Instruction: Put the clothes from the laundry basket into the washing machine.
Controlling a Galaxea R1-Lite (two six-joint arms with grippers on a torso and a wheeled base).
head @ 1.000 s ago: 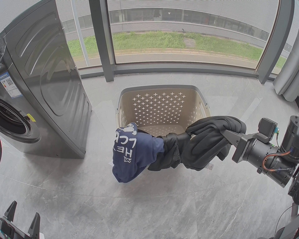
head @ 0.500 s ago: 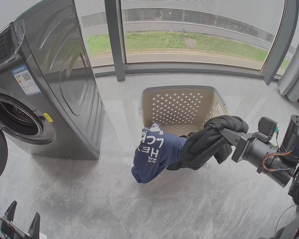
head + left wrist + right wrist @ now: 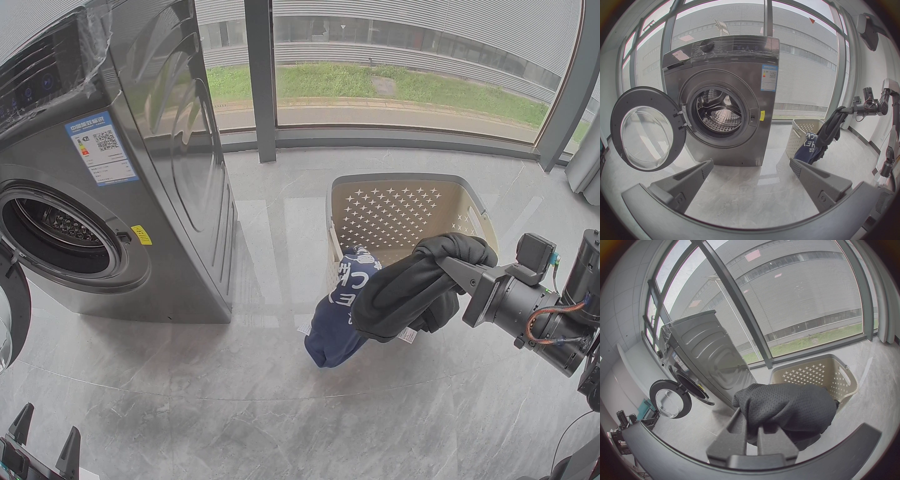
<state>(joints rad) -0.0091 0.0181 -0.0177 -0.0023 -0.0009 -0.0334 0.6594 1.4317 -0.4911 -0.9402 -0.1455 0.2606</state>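
Head view: basket (image 3: 406,178) on grey floor (image 3: 250,406), windows (image 3: 387,62).

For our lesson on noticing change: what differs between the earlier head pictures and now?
The camera turned: washer and basket sit further right in the head view, not moved themselves. The blue shirt has drawn in toward the right pincer, which stays shut on the black clothes. The left pincer stays open, low.
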